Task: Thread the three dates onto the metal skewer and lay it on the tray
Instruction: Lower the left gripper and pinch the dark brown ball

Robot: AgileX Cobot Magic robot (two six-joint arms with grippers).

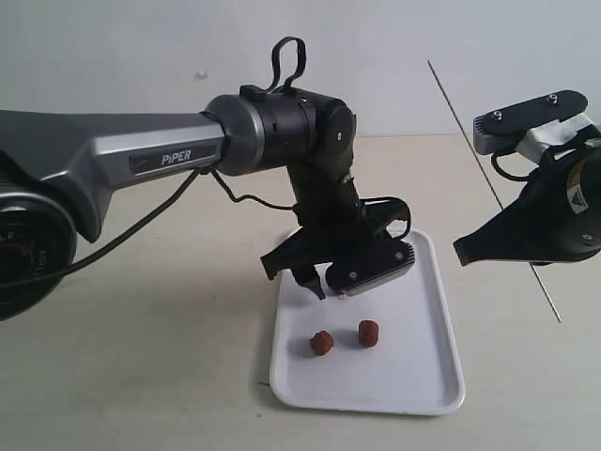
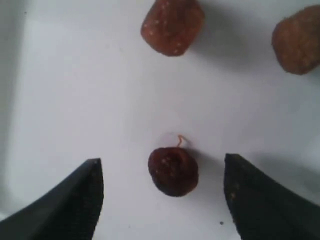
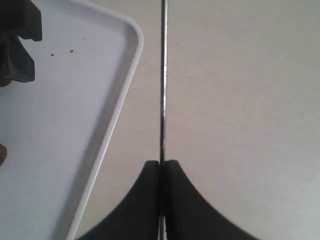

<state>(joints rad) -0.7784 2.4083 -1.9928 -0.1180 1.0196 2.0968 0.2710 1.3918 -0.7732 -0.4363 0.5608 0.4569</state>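
Left gripper (image 2: 162, 165) wide open, straddling darker date (image 2: 173, 171) on tray (image 1: 432, 376) | two more dates (image 2: 172, 26) nearby | right gripper (image 3: 161, 167) clamped on metal skewer (image 3: 163, 75) beside tray | next: descend centred, pinch date's sides gently, leave ends clear for piercing.

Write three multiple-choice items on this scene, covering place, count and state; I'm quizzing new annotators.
1. Where do the dates lie? A on the tray; B in a bowl; C on a plate.
2. How many dates does the left wrist view show? A one; B two; C three.
3. The right claw is: A open; B shut on the skewer; C shut on a date.
Key: 1A, white tray under them. 2C, one between the left claw tips, two beyond. 3B, tips pinch the rod.
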